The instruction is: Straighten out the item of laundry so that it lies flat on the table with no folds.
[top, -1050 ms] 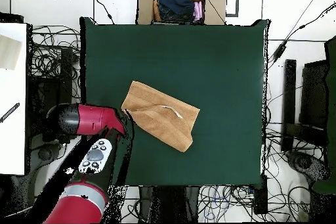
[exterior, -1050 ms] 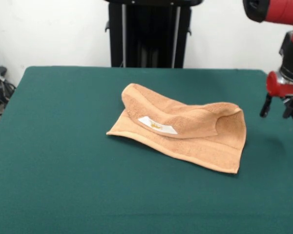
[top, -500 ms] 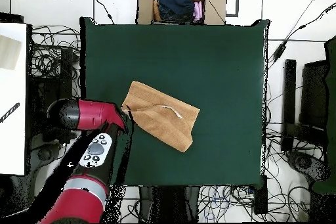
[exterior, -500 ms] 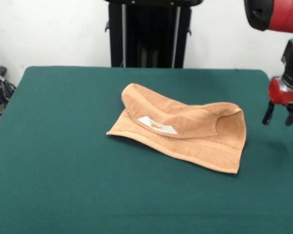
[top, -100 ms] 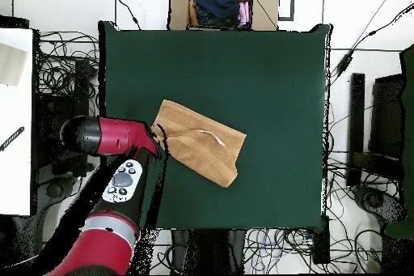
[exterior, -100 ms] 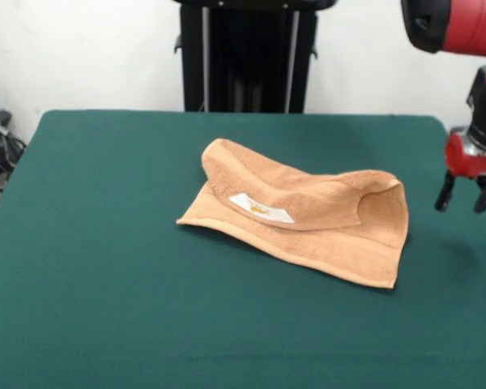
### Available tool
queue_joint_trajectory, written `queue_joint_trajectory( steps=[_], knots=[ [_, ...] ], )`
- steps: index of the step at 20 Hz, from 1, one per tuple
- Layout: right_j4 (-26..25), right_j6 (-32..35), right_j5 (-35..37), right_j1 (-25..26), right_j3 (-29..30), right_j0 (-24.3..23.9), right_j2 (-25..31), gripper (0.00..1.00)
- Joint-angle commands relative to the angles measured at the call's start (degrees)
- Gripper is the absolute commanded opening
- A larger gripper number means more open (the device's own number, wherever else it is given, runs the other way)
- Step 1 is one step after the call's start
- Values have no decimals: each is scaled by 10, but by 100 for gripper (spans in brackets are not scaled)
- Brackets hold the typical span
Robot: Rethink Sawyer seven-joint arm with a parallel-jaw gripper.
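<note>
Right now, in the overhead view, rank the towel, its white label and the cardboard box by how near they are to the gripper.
From the gripper, jaws open:
1. The towel, its corner right beside the gripper.
2. The white label, on the towel, farther across it.
3. The cardboard box, off the table beyond its far edge.

A glossy red arm (top, -100 ms: 109,137) with black joints carries a grey, button-studded panel (top, -100 ms: 122,181).
</note>
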Motion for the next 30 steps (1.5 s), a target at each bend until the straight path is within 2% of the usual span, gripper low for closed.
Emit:
queue_joint_trajectory(
  steps=[1, 14, 30],
  knots=[
    [-15, 112, 66, -2, -18, -10, 16, 100],
    [-22, 102, 81, 21, -69, -22, 9, 100],
    [-25, 87, 61, 17, -57, -52, 22, 100]
  ],
)
